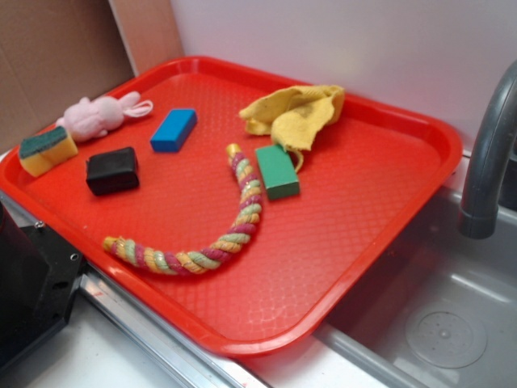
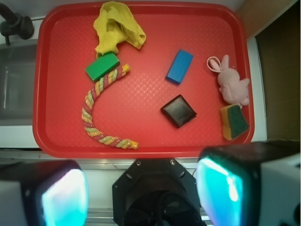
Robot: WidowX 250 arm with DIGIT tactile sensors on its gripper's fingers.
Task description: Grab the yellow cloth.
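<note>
- Exterior view: a red tray (image 1: pixel 388 242) sits on the bench beside a steel sink (image 1: pixel 452 323), with a dark faucet (image 1: pixel 489 153) at the right edge.
- The yellow cloth (image 1: pixel 297 113) lies crumpled near the tray's far rim, close to the back wall, its lower fold touching a green block (image 1: pixel 277 170).
- A braided rope (image 1: pixel 212 230) curves from just beside the green block toward the tray's near left rim.
- A blue block (image 1: pixel 174 130) and a black block (image 1: pixel 112 170) lie apart in the tray's left half; a pink plush rabbit (image 1: pixel 101 115) and a sponge (image 1: pixel 48 150) sit at the left corner.
- The gripper does not show in this view.
- Wrist view: the gripper (image 2: pixel 141 197) hangs over the bench's near edge, outside the tray (image 2: pixel 141 136), its fingers (image 2: pixel 63 197) spread wide with nothing between them.
- Here the yellow cloth (image 2: pixel 115 28) sits at the tray's far rim, left of centre, well apart from the gripper.
</note>
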